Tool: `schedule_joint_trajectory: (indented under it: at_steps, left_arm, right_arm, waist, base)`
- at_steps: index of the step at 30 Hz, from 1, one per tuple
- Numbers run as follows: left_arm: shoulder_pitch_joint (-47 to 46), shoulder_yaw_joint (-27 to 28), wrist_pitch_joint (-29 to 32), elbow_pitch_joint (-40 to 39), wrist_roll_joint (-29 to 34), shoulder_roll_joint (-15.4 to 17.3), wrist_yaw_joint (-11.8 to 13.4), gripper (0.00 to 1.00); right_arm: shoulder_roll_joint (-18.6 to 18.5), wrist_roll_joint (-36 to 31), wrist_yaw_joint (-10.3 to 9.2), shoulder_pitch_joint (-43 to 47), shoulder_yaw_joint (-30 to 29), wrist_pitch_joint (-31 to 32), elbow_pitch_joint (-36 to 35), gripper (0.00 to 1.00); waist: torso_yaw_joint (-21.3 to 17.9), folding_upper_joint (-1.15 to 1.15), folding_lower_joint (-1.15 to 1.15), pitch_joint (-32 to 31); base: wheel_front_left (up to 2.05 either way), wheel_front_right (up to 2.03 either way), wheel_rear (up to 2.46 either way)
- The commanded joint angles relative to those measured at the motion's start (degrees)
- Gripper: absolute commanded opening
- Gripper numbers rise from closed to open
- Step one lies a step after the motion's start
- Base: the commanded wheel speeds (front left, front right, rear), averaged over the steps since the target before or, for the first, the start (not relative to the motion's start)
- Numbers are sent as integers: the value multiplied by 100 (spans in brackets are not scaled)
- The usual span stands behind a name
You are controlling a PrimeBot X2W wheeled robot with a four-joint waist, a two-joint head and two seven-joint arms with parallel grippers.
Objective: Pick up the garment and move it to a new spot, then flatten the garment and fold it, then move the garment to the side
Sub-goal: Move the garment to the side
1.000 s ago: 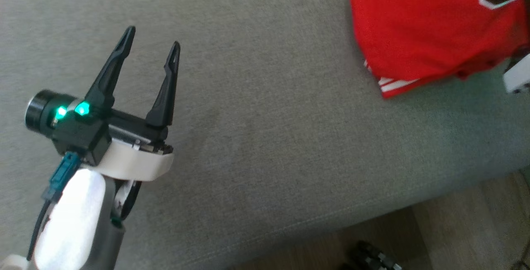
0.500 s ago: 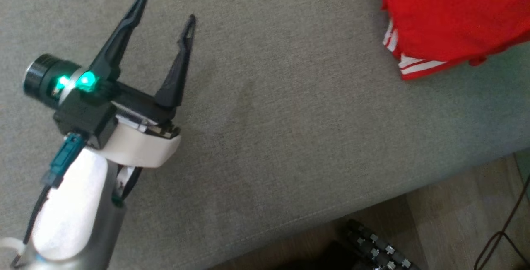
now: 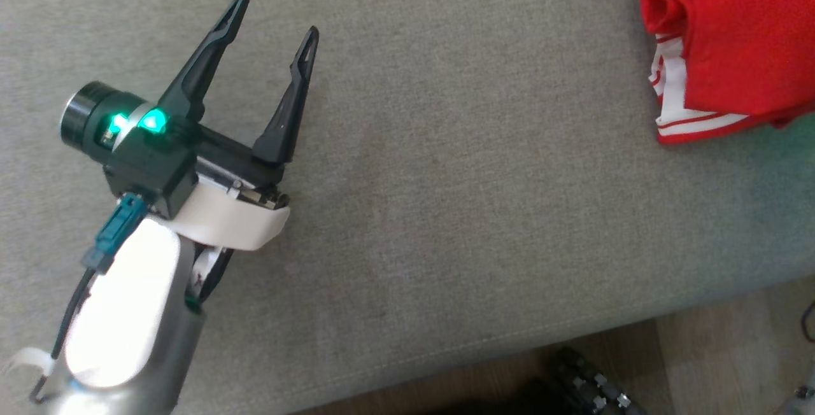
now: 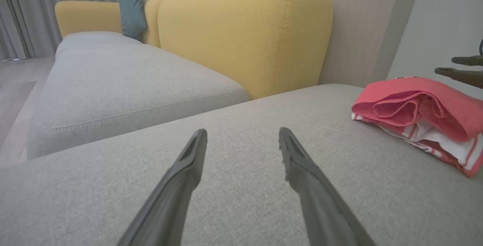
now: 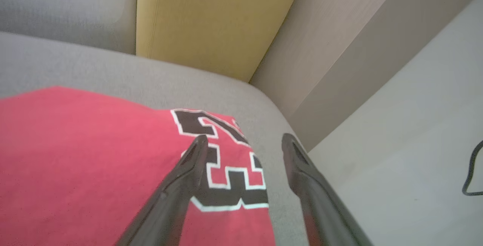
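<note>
The garment (image 3: 732, 39) is a red jersey with white stripes, lying folded on the grey sofa seat (image 3: 477, 179) at the head view's upper right. My left gripper (image 3: 277, 14) hovers open over bare seat far to its left, nothing between the fingers. In the left wrist view the open left gripper (image 4: 242, 132) points across the seat, with the garment (image 4: 415, 106) at the right and my right gripper (image 4: 444, 65) just above it. In the right wrist view the right gripper (image 5: 245, 137) stands open over the garment (image 5: 94, 155), above its black number print and near the seat's edge.
A yellow backrest (image 4: 245, 31) rises behind the seat, with a teal cushion (image 4: 132, 6) farther back. The seat's front edge drops to wooden floor (image 3: 732, 351), where a dark ridged object (image 3: 586, 383) lies. A black cable (image 5: 471, 170) lies on the pale floor beside the sofa.
The head camera has shifted, so the garment now sits farther right in the picture. The pale part of my right arm at the right edge has left it. My left gripper stays open.
</note>
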Motion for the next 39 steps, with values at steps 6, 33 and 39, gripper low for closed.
schedule_joint_trajectory:
  at_steps: [6, 33, 39]
  left_arm:
    - [220, 279, -65, 6, -133, -80, 142, 100]
    - [2020, 1278, -68, 600, -436, -398, 575, 100]
    - [2275, 1199, -69, 755, -478, -422, 503, 100]
  right_arm:
    - [284, 342, -4, 690, 74, -562, -747, 100]
    - [707, 2187, -4, 2731, 2302, -1422, -829, 100]
    - [708, 2281, -4, 3124, 2275, -1401, -737, 100]
  waist:
    - [240, 0, 0, -561]
    - [1333, 0, 0, -2588]
    - [1308, 0, 0, -2939]
  base:
    - [0, 0, 0]
    - [0, 0, 0]
    - [0, 0, 0]
